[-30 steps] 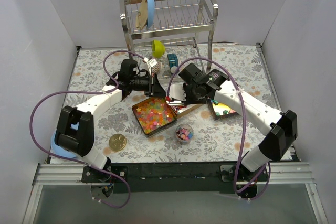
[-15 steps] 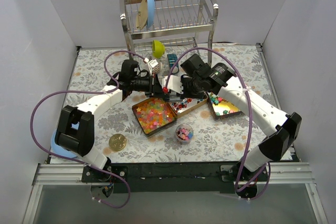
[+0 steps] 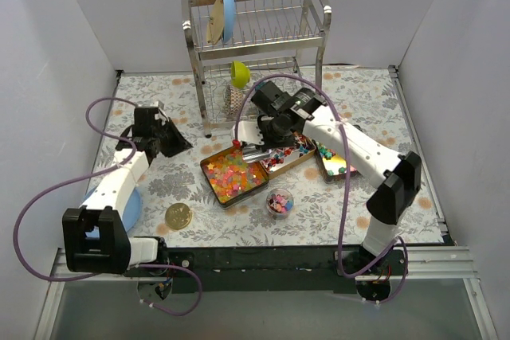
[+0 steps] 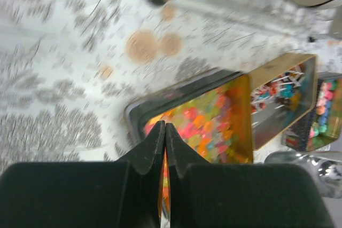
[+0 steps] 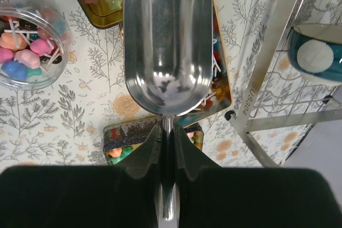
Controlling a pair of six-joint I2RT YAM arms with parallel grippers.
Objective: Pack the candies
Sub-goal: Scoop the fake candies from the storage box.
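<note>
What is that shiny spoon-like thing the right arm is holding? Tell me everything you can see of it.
It is a polished metal scoop, mirror-bright, with a deep rounded trough narrowing to a thin flat handle. The right gripper is shut on that handle. The trough is empty, open side up, held over the open tins of star-shaped candies and lollipops. Only the gripper visibly touches it.

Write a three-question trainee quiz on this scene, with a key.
1. True or false: the metal scoop is empty.
2. The right gripper is: A. open; B. shut on the metal scoop; C. shut on nothing.
3. Fill in: the left gripper is ___ and holds nothing.
Key: 1 true; 2 B; 3 shut.
</note>
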